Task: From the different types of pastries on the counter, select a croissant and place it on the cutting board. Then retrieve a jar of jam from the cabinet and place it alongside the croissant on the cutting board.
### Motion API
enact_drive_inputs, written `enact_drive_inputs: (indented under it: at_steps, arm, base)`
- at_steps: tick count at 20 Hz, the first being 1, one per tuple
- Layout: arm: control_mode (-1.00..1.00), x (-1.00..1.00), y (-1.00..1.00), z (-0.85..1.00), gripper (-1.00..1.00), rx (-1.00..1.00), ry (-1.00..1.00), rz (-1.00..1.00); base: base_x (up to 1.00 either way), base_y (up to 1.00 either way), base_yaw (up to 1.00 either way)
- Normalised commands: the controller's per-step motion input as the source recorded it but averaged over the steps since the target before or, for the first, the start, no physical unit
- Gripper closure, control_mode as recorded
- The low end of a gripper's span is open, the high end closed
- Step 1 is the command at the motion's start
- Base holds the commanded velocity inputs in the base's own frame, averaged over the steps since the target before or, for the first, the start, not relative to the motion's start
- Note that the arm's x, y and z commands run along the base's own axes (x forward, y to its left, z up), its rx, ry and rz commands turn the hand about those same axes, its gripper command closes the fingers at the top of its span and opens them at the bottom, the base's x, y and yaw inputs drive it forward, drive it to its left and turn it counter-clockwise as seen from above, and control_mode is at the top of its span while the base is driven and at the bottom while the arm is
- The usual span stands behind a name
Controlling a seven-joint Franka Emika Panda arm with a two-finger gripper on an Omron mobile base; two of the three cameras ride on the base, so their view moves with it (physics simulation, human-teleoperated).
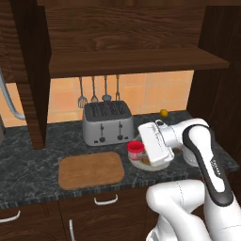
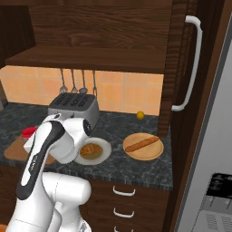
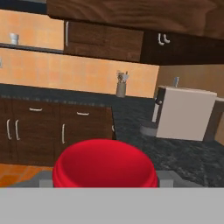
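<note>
My gripper (image 1: 136, 151) is shut on the jar of jam (image 1: 135, 148), whose red lid (image 3: 105, 164) sits low in the hand view. The jar hangs just right of the cutting board (image 1: 92, 169), by the left edge of a white plate (image 1: 157, 166). The croissant (image 2: 92, 150), a golden-brown lump, lies on that white plate (image 2: 105, 147), partly hidden by my hand in the left base view. The long thin pastry (image 2: 144, 144) rests on a round wooden plate (image 2: 144, 155). The cabinet (image 1: 127, 61) hangs above the dark counter (image 1: 28, 160). Nothing lies on the board.
A silver toaster (image 1: 107, 122) stands behind the board, under hanging utensils (image 1: 94, 92). A small yellow fruit (image 2: 140, 115) sits by the back wall. A tall grey appliance (image 2: 213, 149) closes off the right side.
</note>
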Motion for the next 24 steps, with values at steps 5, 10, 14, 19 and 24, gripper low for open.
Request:
enact_drive_inputs:
  at_steps: [5, 10, 14, 19, 24]
  arm:
    - [-1.00, 0.49, -0.05, -0.39, 1.00, 0.00, -0.01, -0.19]
    - [-1.00, 0.29, 0.00, -0.37, 1.00, 0.00, -0.06, -0.14]
    - [-1.00, 0.02, 0.00, -0.39, 1.00, 0.00, -0.06, -0.02]
    - [-1.00, 0.07, 0.00, -0.49, 1.00, 0.00, -0.07, -0.02]
    - [-1.00, 0.14, 0.07, -0.56, 1.00, 0.00, -0.04, -0.03]
  base:
    - [0.00, 0.00, 0.00]
    - [0.00, 0.00, 0.00]
    - [0.00, 0.00, 0.00]
    - [0.00, 0.00, 0.00]
    - [0.00, 0.00, 0.00]
